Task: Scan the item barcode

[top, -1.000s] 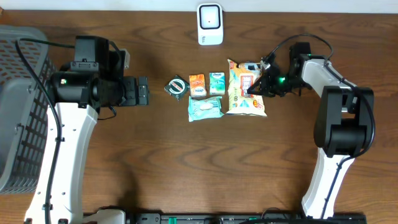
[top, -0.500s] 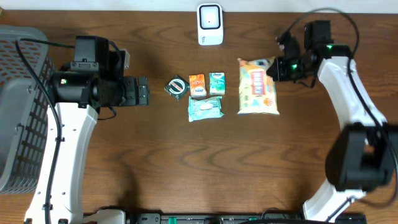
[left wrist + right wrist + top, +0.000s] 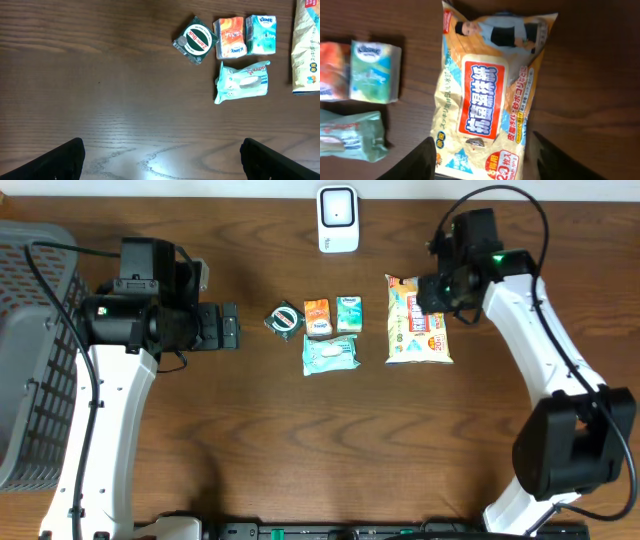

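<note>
Wipes pack lay flat on table, right of centre. Right gripper above it, released, holding nothing. Left gripper wide, empty. White scanner top centre; scan looked not done.

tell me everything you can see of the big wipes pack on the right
The wipes pack is a glossy plastic pouch, cream and pale blue, with a red-framed label flap of blue characters and a person's photo at one end. It lies flat, label up, on the table, right of the green tissue pack and apart from it. The right gripper hangs open over its upper right part, a finger either side; contact is unclear.
</note>
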Controlling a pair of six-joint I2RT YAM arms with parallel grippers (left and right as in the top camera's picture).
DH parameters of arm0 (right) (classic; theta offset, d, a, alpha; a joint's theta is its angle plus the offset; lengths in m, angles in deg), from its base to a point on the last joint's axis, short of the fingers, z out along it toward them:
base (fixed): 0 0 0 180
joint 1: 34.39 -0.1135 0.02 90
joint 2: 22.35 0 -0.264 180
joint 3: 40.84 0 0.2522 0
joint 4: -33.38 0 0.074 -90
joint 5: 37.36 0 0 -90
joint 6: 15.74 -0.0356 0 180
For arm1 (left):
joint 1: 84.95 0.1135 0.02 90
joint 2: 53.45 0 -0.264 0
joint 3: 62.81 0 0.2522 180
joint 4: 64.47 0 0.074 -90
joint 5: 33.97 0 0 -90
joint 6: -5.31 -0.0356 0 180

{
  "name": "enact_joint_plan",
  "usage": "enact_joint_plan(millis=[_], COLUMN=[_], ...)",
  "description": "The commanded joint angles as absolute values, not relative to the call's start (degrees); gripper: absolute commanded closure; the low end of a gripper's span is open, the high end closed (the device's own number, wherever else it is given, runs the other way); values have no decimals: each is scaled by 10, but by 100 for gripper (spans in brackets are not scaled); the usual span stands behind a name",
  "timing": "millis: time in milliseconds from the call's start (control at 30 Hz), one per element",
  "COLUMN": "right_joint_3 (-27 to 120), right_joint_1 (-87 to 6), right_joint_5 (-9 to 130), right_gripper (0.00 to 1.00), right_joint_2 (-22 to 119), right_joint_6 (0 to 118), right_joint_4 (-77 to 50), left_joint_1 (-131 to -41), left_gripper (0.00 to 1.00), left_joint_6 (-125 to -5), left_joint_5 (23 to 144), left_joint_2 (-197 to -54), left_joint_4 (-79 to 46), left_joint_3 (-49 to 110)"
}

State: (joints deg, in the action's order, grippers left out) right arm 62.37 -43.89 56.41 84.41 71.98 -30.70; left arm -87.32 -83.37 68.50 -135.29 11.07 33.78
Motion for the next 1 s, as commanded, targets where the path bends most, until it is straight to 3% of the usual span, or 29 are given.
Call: enact_joint_plan(millis=[0, 133, 233, 367, 633, 767, 967], right_joint_3=[619, 619, 619, 619, 619, 619, 617], right_joint_1=[-464, -498, -526, -562, -611, -628, -628], right_joint_5=[525, 511, 466, 390, 265, 214, 198], right_gripper=[46, 55, 55, 45, 14, 11, 15], right_joint_2=[864, 876, 888, 914, 977, 997, 1004], right_joint_6=[690, 687, 674, 636, 579, 572, 558], right_joint_4=[-310, -307, -307, -311, -316, -320, -327], left_joint_1=[-875, -875, -875, -875, -875, -875, -875], left_gripper=[2, 2, 2, 2, 2, 2, 2], left_joint_6=[-833, -833, -833, -833, -833, -833, -833], left_joint_5=[680, 680, 680, 680, 680, 680, 679], left_joint_2=[-1354, -1354, -1354, -1354, -1354, -1354, -1354], left_joint_4=[114, 114, 114, 114, 114, 114, 114], left_joint_3=[335, 335, 335, 335, 335, 335, 335])
